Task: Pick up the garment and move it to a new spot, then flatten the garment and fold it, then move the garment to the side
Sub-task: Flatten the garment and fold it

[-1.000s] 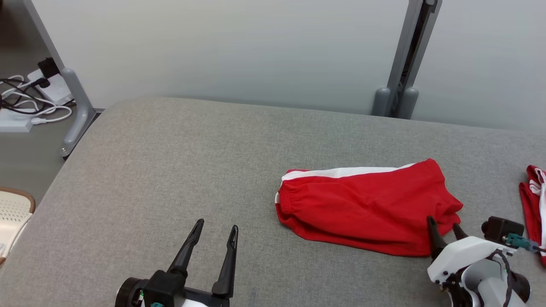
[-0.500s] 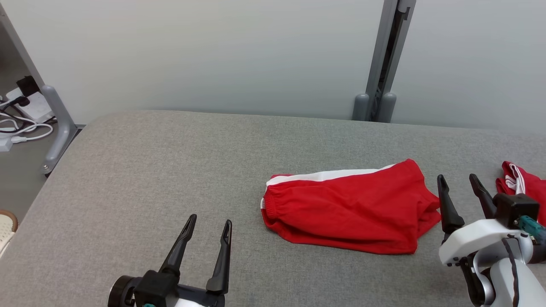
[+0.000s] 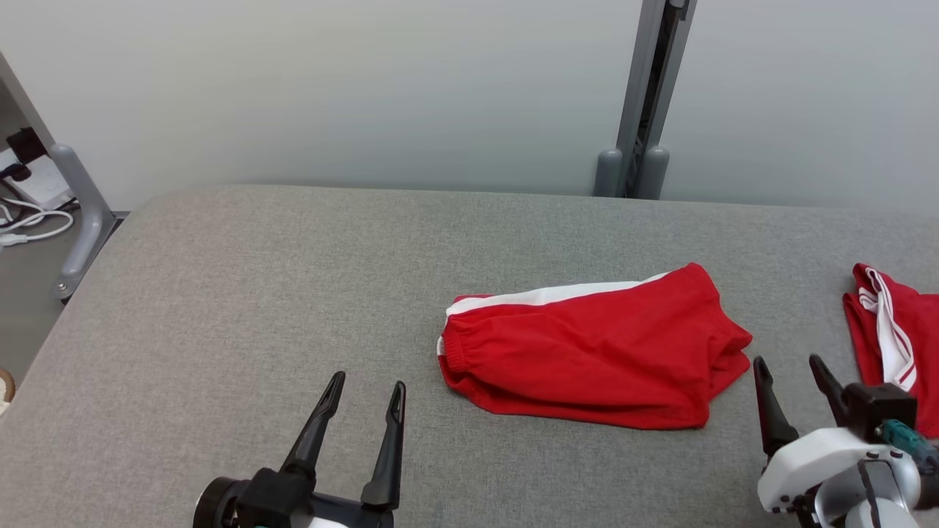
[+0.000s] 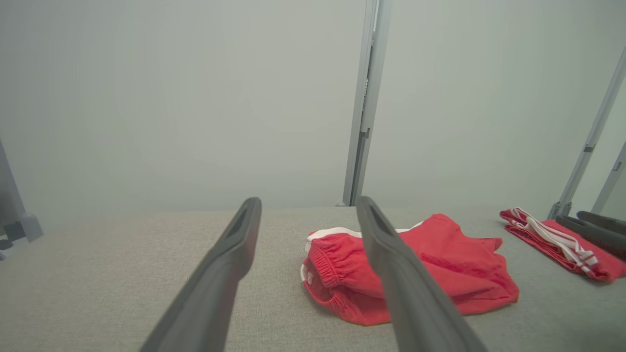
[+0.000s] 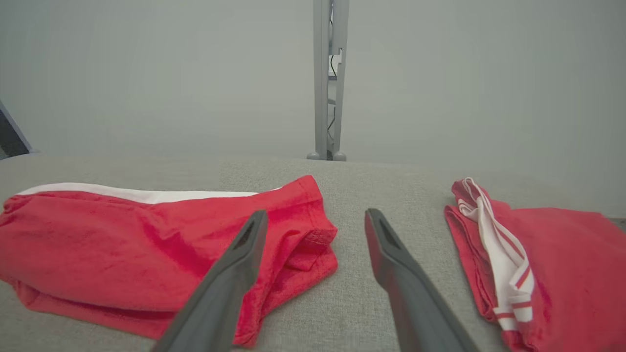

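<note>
Right end effector [image 3: 786, 359] retreated between garment [image 3: 587, 359], folded shorts [image 3: 891, 330].

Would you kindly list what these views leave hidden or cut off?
1. Second red garment: head view, cut by right edge, near end behind right gripper.
2. Folded shorts: left wrist view, left gripper finger crosses them; inner layers hidden by top layer.
3. Cables: head view, cut by left edge.
</note>
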Robot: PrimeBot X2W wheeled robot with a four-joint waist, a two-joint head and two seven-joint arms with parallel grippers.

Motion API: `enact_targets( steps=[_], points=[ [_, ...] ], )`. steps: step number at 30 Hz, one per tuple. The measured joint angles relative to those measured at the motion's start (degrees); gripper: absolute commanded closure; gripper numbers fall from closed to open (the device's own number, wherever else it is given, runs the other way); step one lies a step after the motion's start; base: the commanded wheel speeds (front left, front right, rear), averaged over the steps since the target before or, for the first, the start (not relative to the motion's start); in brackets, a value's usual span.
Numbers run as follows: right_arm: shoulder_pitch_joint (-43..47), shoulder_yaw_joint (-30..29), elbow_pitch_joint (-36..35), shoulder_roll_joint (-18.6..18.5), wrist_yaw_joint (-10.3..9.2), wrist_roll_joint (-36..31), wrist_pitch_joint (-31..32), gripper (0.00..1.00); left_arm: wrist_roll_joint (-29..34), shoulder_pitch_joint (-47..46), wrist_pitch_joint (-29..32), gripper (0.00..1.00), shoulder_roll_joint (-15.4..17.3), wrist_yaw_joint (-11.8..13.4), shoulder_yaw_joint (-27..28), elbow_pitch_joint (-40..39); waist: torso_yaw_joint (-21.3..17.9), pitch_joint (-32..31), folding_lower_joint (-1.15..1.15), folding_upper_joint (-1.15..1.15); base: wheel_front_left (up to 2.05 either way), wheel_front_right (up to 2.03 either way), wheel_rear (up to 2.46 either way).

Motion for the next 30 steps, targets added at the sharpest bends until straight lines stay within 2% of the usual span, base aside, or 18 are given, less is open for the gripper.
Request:
enact_targets(
  steps=[4,10,13,21,30],
  points=[
    [0.18,-3.04,3.35,1.23,0.00,1.54,5.14,0.00,0.04,-0.05,0.00,0.00,0.00,-0.37,-0.58,0.55,0.46,1.02,0.00,0.00,0.00,0.00,0.00],
    [-4.17,-8.77,9.58,2.33,0.00,13.93,11.92,0.00,0.85,-0.32,0.00,0.00,0.00,-1.09,-1.71,1.20,2.36,2.75,0.00,0.00,0.00,0.00,0.00],
    [-6.62,-8.99,13.49,2.30,-0.01,22.67,14.80,0.00,1.29,-0.59,0.00,0.00,0.00,-1.58,-2.24,1.60,3.74,3.52,0.00,0.00,0.00,0.00,0.00],
    [-10.56,-8.53,18.61,2.36,0.00,35.32,16.81,0.00,1.77,-1.41,0.00,0.00,0.00,-1.86,-2.89,1.83,6.61,5.30,0.00,0.00,0.00,0.00,0.00],
    [-15.36,-8.77,23.14,1.72,0.00,43.59,17.25,0.00,1.83,-2.20,0.00,0.00,0.01,-1.92,-4.07,1.66,8.64,7.55,0.00,0.00,0.00,0.00,0.00]
  ],
)
